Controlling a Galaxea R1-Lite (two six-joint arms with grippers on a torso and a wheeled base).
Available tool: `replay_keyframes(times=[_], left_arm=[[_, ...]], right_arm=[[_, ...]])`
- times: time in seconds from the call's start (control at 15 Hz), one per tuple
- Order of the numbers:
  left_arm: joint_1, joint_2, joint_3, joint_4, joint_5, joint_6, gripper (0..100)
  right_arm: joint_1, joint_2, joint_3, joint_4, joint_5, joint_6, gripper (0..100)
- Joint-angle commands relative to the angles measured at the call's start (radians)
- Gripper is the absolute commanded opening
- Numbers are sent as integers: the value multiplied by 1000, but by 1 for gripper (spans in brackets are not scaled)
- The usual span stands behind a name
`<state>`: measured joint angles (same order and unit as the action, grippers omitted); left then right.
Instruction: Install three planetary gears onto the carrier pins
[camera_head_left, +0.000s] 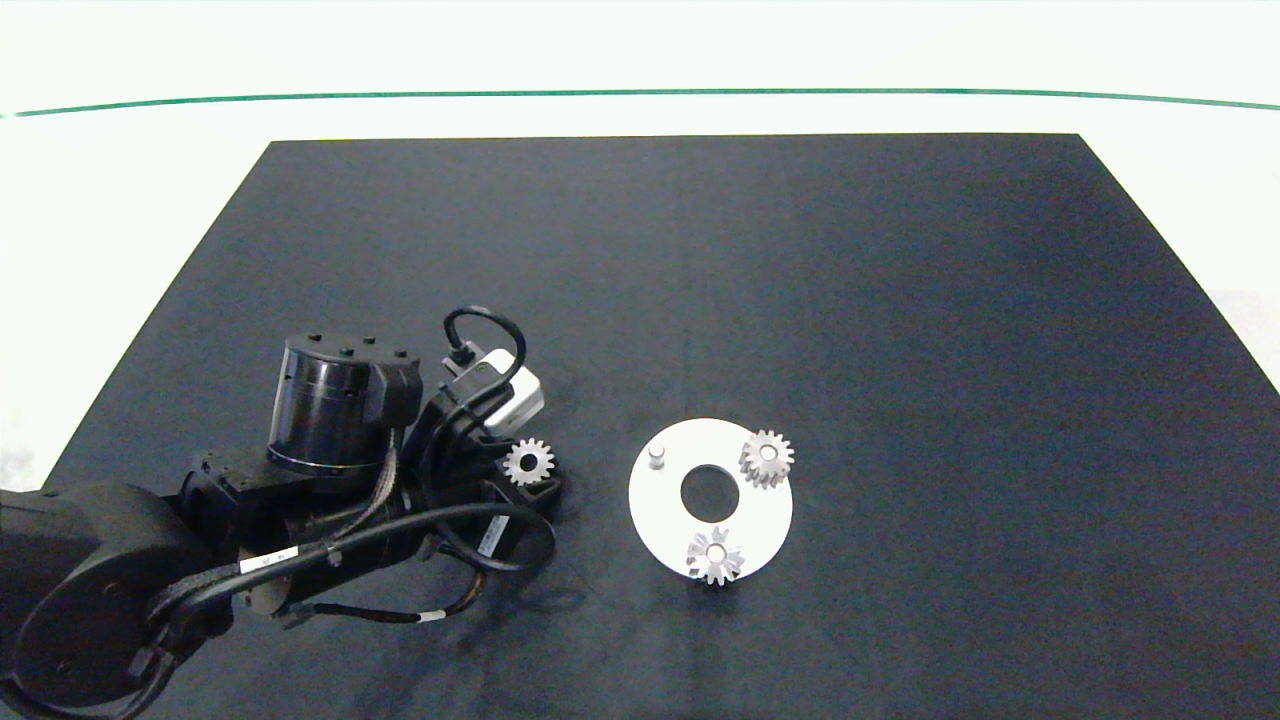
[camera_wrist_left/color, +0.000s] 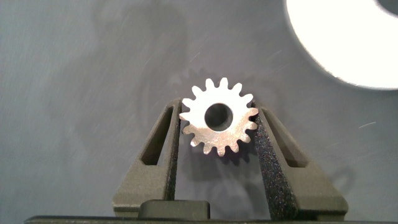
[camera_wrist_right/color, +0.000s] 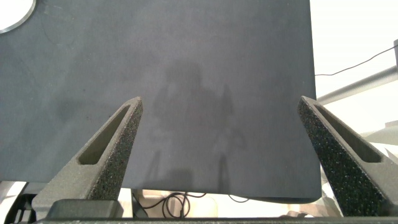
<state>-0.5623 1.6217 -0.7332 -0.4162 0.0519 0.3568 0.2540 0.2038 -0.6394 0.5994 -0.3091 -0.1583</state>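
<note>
Lower left of the head view, my left gripper (camera_head_left: 527, 470) holds one gear (camera_head_left: 528, 461); two gears (camera_head_left: 766, 458) sit on the white disc (camera_head_left: 660, 510), one pin (camera_head_left: 656, 456) bare. Left wrist view shows fingers (camera_wrist_left/color: 166, 143) clamped on that gear. Right wrist view: my right gripper (camera_wrist_right/color: 221, 115) has fingers wide apart above the table (camera_wrist_right/color: 186, 56).

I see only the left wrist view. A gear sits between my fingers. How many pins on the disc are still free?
Observer: One. The bare pin stands on the white disc, on the side nearest your left gripper.
Operator: The other gears are seated?
Observer: Two gears are on the disc: one at its far right edge, one at its near edge.
Operator: Is the right arm in my way?
Observer: No. The right gripper is open over bare mat, outside the head view.
</note>
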Motion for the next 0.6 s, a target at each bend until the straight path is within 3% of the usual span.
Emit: replay_keyframes(times=[0.07, 0.33, 0.6], left_arm=[[-82, -13, -45, -4, 39, 4, 4], [-154, -3, -84, 25, 94, 4, 4], [-191, 14, -176, 96, 97, 2, 4]], right_arm=[[1, 0, 1, 5, 1, -3, 100], [1, 2, 1, 5, 1, -1, 100], [1, 2, 0, 3, 1, -3, 100]])
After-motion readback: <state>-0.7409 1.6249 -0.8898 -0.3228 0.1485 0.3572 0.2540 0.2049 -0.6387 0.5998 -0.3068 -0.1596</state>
